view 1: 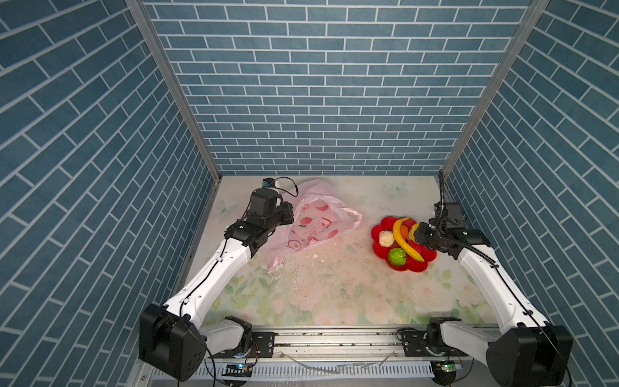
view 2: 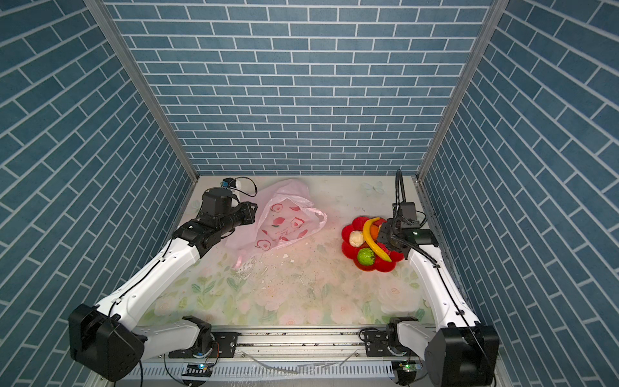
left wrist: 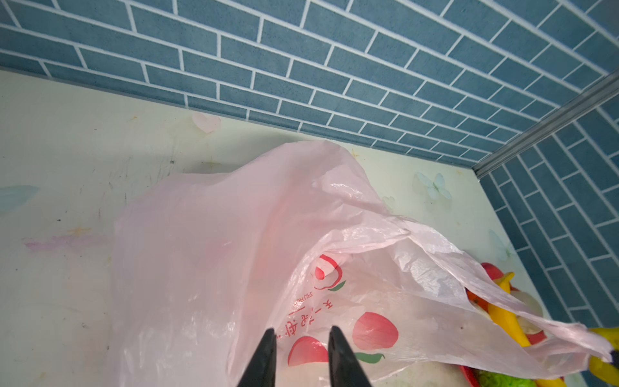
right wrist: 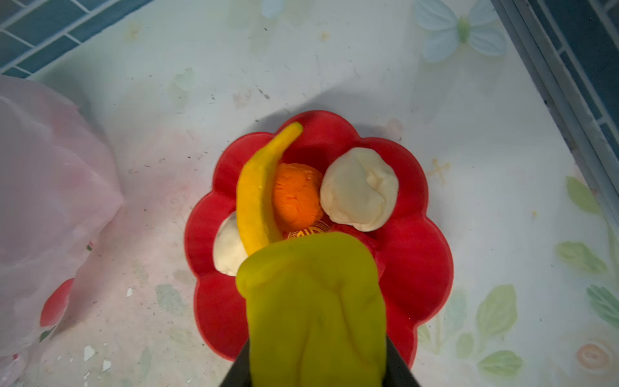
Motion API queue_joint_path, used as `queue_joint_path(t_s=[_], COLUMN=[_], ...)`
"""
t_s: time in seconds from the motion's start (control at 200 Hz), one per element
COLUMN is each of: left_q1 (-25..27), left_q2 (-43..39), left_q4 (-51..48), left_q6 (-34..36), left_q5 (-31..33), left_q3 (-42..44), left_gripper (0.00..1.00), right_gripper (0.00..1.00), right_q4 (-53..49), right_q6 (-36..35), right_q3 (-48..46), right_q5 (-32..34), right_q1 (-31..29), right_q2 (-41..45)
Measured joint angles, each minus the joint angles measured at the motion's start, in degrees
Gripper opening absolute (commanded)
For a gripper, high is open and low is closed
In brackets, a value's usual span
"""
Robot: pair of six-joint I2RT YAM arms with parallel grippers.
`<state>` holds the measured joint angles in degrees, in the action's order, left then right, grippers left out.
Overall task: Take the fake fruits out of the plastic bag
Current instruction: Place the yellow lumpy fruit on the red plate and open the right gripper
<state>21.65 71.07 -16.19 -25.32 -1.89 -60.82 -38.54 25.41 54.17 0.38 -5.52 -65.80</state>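
L gripper (left wrist: 302,331) hangs well left of the red plate (view 1: 415,267), at the side of the plastic bag (view 1: 311,228) farthest from the plate. Its jaws stand a narrow gap apart, tips over the bag's printed film, gripping nothing.

The bag lies slack on the table (view 1: 335,288), left of the plate and apart from it, w/ 1 loop handle (view 1: 353,217) pointing toward the plate.

On the plate I count 6 fruits:
- The banana (view 1: 403,242) lies across the middle, resting over the orange piece (right wrist: 294,197).
- A beige lump (view 1: 387,238) sits on the plate's bag side.
- The green ball (view 1: 397,256) sits on the plate's front petals.
- The red ball (view 1: 416,248) is tucked beside the banana.
- A 2nd beige lump (right wrist: 360,189) sits against the orange piece on the side away from the bag.

R gripper (view 1: 418,233) is over the plate's edge away from the bag, jaws clamped on a yellow-green piece (right wrist: 315,301) held above the plate.
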Motion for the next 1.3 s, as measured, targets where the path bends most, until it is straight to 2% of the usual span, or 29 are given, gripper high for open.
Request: queue_joint_path(t_s=[0.1,0.27,0.455,0.59,0.7,1.13,1.24,1.3], left_q1=[0.0,0.0,0.0,0.0,0.0,-0.9,-2.3,-3.0], left_q2=[0.1,0.0,-0.4,-0.5,-0.5,-4.7,-7.0,-8.2], left_q4=[-0.2,-0.7,-1.9,-2.5,-2.6,-4.5,-4.9,-5.0], left_q6=[0.4,0.8,1.5,1.7,1.9,3.3,3.5,3.5], left_q5=[-0.4,-0.5,-0.3,-0.3,-0.3,2.1,2.8,3.4], left_q3=[-0.4,-1.3,-1.3,-1.3,-1.3,-0.9,0.8,2.2], left_gripper=[0.49,0.51,0.51,0.51,0.53,0.60,0.66,0.73], right_gripper=[0.20,0.22,0.43,0.62,0.72,0.80,0.82,0.86], right_q4=[0.7,2.2,3.9,4.7,4.7,3.4,2.2,1.0], right_q6=[0.0,0.0,0.0,-0.2,-0.3,-0.4,-0.4,-0.4], right_q3=[-1.8,-3.2,-4.7,-5.2,-5.2,-5.2,-5.2,-5.2], right_q5=[-0.1,-0.2,0.0,0.1,0.3,2.5,2.9,2.9], right_q1=[1.3,2.3,3.2,3.7,3.8,4.7,4.8,4.8], right_q2=[-1.4,-4.2,-4.6,-5.0,-5.2,-5.0,-3.8,-2.3])
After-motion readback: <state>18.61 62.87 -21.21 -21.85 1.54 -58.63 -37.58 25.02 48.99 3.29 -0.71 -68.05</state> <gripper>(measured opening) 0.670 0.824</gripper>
